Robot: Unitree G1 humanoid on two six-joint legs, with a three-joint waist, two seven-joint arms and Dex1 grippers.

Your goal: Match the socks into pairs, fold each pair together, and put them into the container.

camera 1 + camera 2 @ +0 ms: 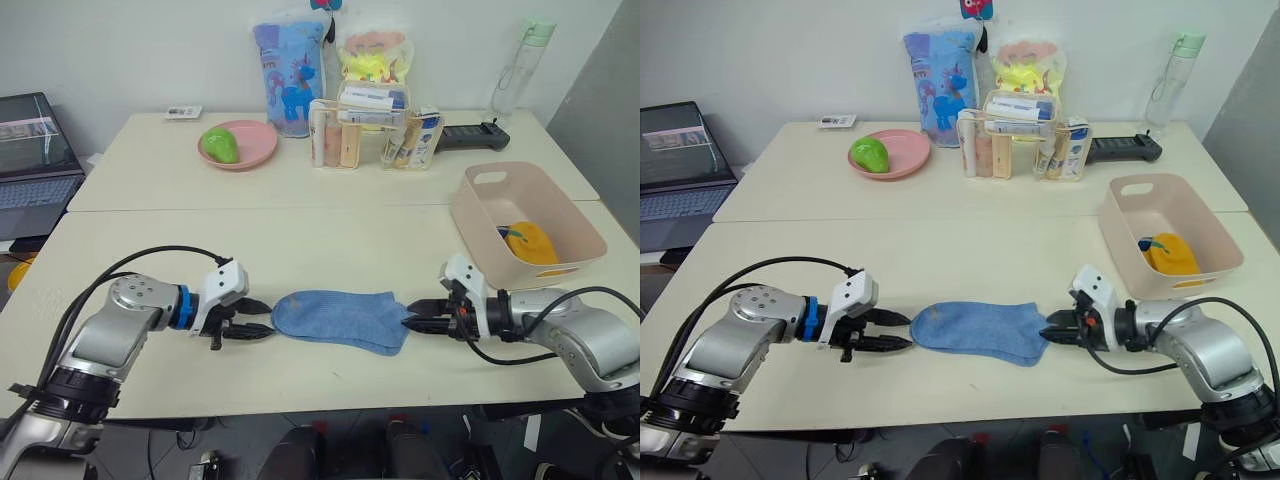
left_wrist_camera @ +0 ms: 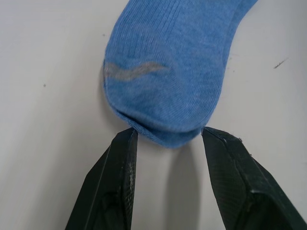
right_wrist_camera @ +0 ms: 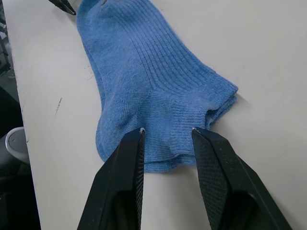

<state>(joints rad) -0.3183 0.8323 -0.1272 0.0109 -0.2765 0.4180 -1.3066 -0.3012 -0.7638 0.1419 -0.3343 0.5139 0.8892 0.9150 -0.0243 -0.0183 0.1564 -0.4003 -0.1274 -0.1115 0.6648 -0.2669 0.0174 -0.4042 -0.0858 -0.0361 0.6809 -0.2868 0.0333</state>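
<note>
Tabletop (image 1: 300,370): light blue socks (image 1: 340,318) lengthwise, toe toward left fingers (image 1: 257,320).

The right gripper (image 3: 165,130) is hovering with fingers apart over the cuff end of the light blue socks (image 3: 144,81), which are lying flat on the table (image 3: 259,57).

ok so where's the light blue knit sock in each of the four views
Left eye view: light blue knit sock flat on the table's near edge, between both grippers.
Right eye view: same spot, centre front.
Left wrist view: its toe just beyond the open left gripper.
Right wrist view: its cuff at the open right gripper.
Shared landmark: the sock's ribbed knit.
</note>
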